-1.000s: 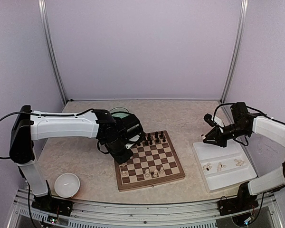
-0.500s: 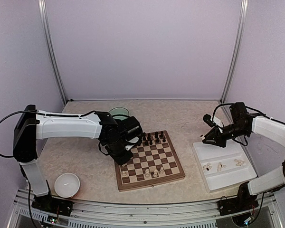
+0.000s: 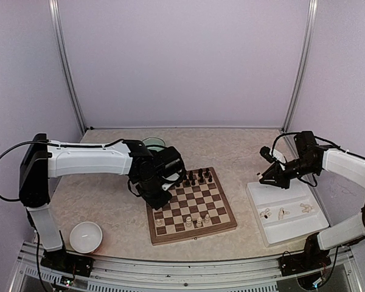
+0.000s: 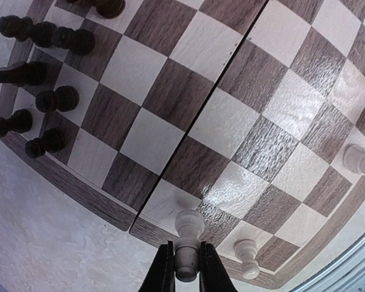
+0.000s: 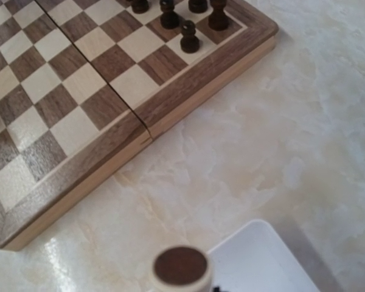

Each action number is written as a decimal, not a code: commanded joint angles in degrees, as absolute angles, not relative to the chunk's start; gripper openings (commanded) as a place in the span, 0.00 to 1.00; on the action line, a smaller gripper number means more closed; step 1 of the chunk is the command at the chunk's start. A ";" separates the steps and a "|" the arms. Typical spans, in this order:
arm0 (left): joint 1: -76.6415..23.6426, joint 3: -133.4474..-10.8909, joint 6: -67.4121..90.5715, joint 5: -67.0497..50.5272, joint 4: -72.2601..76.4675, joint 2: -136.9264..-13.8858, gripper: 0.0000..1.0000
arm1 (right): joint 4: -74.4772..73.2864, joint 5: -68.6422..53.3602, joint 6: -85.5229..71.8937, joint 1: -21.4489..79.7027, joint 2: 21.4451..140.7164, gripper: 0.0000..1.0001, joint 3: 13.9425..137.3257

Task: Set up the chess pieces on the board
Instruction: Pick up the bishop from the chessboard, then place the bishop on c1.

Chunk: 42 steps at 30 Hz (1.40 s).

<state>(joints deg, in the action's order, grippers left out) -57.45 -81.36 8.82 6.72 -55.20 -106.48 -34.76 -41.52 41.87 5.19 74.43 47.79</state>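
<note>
The small cream wooden pawn (image 4: pixel 188 224) stands at the left edge of the square wooden chessboard (image 3: pixel 191 204) with its dark and pale checks. It is clamped by the left end effector (image 4: pixel 186 246), whose jaws have closed over the last second (they stood apart before). The grasp looks made, so lifting and placing should follow. The right end effector (image 3: pixel 269 177) hovers unmoved over the white plastic tray (image 3: pixel 295 230), closed on a cream piece with a dark felt base (image 5: pixel 180 267).
</note>
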 commanded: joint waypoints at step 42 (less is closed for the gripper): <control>-68.47 -87.52 13.54 0.36 -55.90 -111.91 0.05 | -34.19 -40.65 41.19 7.29 75.09 0.13 47.11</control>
